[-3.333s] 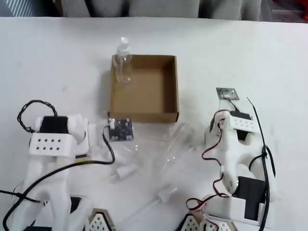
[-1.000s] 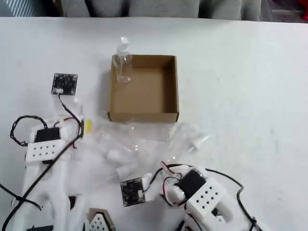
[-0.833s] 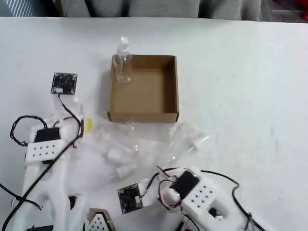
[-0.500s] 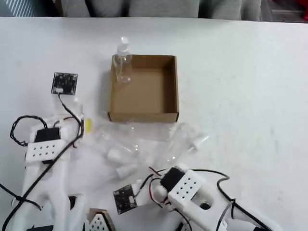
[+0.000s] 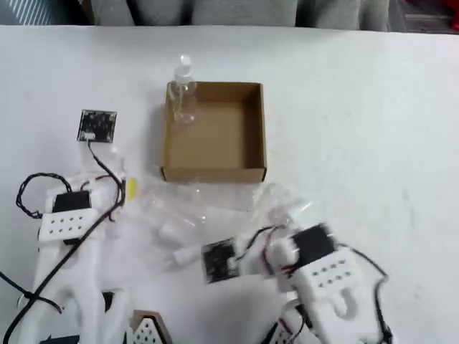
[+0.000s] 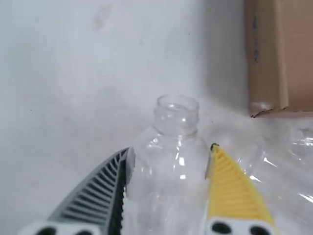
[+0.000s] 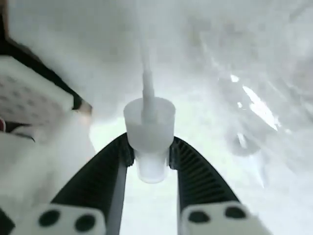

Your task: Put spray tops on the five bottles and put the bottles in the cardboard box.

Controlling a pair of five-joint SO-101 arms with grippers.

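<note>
Logged white desk (image 5: 373, 100) under everything. Noted L arm (image 5: 68, 222) at approx. 8 o'clock of desk centre, R arm (image 5: 323, 269) at approx. 5 o'clock. Found cardboard box (image 5: 214, 173) at 12 o'clock of centre, open side up. Spotted heap of clear bottles (image 5: 193, 208) lying on desk just at 6 o'clock of box, btwn the two arms. Saw upright bottle (image 5: 183, 89) w/ spray top fitted at box's 11 o'clock corner; can't tell if inside or outside the wall. Checked left gripper (image 6: 170, 148): jaws clamped on body of open-necked bottle (image 6: 177, 110), no top on it, neck pointing away from wrist, box corner near. Checked right gripper (image 7: 150, 143): jaws clamped on white spray top (image 7: 148, 120), dip tube sticking out away from wrist. Picked out loose white top (image 5: 172, 230) in the heap, approx. 7 o'clock of box.
</note>
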